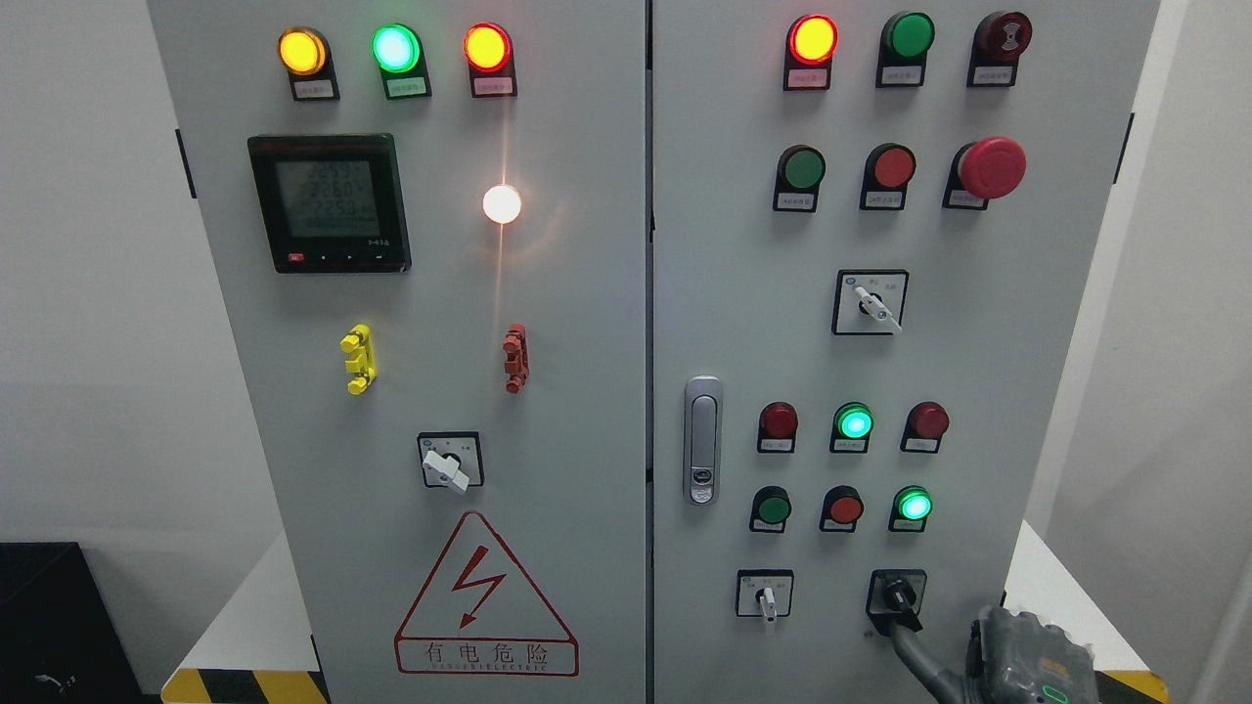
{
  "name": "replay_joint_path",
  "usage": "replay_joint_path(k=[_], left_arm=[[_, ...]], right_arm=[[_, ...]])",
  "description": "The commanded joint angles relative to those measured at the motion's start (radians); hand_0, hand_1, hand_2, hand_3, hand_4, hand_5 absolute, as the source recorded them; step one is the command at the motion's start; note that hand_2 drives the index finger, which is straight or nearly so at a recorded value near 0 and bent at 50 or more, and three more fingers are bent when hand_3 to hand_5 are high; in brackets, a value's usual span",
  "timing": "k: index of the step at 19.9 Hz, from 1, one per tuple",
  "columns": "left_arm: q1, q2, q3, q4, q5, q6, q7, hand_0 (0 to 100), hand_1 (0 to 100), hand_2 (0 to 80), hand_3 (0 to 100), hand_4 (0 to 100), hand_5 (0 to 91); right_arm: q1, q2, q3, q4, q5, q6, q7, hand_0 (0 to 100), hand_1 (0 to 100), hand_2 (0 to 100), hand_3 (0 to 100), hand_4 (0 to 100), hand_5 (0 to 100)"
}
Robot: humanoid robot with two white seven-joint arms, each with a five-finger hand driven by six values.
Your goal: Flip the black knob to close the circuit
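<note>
black knob (899, 595); right hand (1017, 655) touching

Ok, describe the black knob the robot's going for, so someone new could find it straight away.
Look at the right door of the grey cabinet, along its bottom row of two rotary switches. The black knob is the right-hand one, just above the right hand in the picture's lower right corner. Its neighbour, the white-handled switch, is pale; this handle is all black.

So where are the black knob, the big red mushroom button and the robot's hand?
black knob (898, 593), head view, on its handle.
red mushroom button (992, 167), head view, on its cap.
right hand (1027, 655), head view, on its grey back.
</note>
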Motion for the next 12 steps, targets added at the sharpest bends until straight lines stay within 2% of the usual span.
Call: replay_joint_path(k=[1, 12], left_arm=[[0.022, 0.0, 0.0, -0.023, 0.0, -0.001, 0.0, 12, 56, 0.0, 0, 0, 0.0], [0.022, 0.0, 0.0, -0.023, 0.0, -0.001, 0.0, 12, 56, 0.0, 0, 0, 0.0]], right_arm=[[-0.017, -0.003, -0.033, 0.0, -0.003, 0.002, 0.005, 0, 0, 90, 100, 92, 97], [-0.023, -0.008, -0.034, 0.0, -0.008, 0.002, 0.008, 0, 0, 90, 100, 92, 97]])
